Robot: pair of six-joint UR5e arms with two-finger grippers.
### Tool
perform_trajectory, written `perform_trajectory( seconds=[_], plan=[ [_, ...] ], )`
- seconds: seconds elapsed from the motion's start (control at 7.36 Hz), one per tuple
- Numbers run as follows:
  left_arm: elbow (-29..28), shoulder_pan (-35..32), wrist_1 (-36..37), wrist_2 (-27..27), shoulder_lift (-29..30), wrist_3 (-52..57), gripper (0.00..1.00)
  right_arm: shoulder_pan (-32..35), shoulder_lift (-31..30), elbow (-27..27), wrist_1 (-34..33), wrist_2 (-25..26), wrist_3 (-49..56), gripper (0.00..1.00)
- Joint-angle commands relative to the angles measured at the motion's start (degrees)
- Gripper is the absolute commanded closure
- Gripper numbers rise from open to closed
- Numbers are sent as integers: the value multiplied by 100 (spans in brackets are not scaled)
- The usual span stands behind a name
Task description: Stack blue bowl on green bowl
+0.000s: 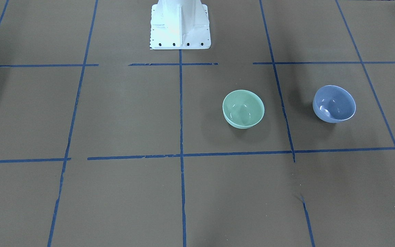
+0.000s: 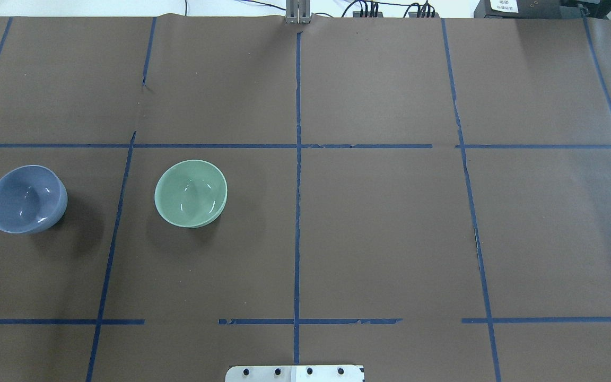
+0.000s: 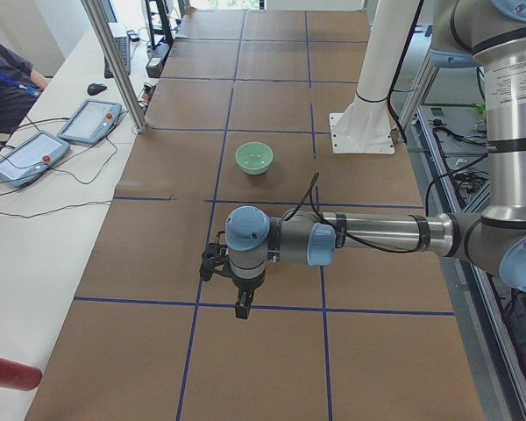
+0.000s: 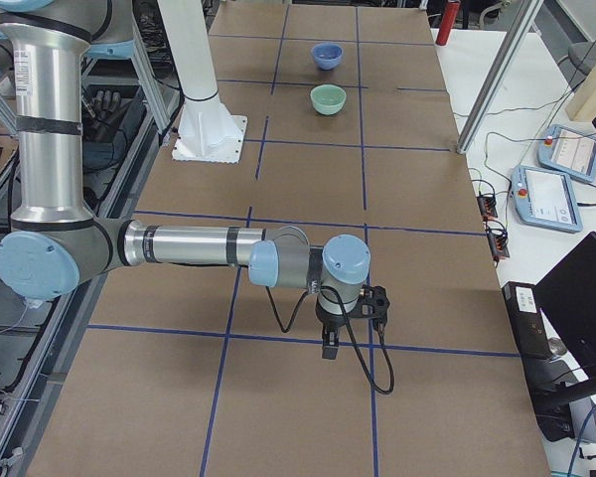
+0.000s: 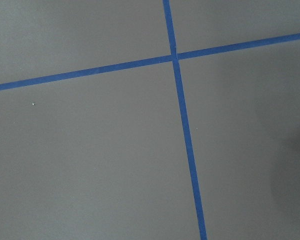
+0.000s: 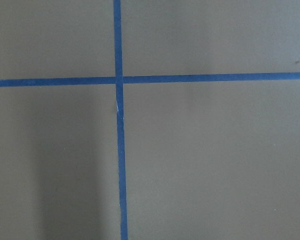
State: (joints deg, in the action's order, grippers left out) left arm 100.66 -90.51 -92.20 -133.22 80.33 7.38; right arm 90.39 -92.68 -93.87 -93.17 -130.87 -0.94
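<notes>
The blue bowl (image 1: 334,104) stands upright and empty on the brown table cover, at the far left of the overhead view (image 2: 26,199). The green bowl (image 1: 243,108) stands upright and empty beside it, apart from it and nearer the table's middle (image 2: 191,193). Both also show in the exterior right view: the blue bowl (image 4: 327,56) and the green bowl (image 4: 329,98). My left gripper (image 3: 242,307) shows only in the exterior left view, high above the table; the blue bowl is hidden there. My right gripper (image 4: 330,348) hangs far from both bowls. I cannot tell whether either is open or shut.
The white robot base (image 1: 180,25) stands at the table's robot-side edge. Blue tape lines (image 2: 297,212) grid the cover. A side table holds teach pendants (image 3: 89,121), with a metal post (image 3: 114,61) and a red cylinder (image 3: 9,373). A person (image 3: 4,79) sits there.
</notes>
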Motion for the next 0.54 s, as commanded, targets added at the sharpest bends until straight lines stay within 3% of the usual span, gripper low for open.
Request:
perform_trajectory(
  seconds=[0.0,0.41],
  plan=[
    [50,7,0,-19,0,-9,0,-3,-4,0,0,0,6,0],
    [-38,7,9,-19,272,-18,0,-3,-4,0,0,0,6,0]
  ],
)
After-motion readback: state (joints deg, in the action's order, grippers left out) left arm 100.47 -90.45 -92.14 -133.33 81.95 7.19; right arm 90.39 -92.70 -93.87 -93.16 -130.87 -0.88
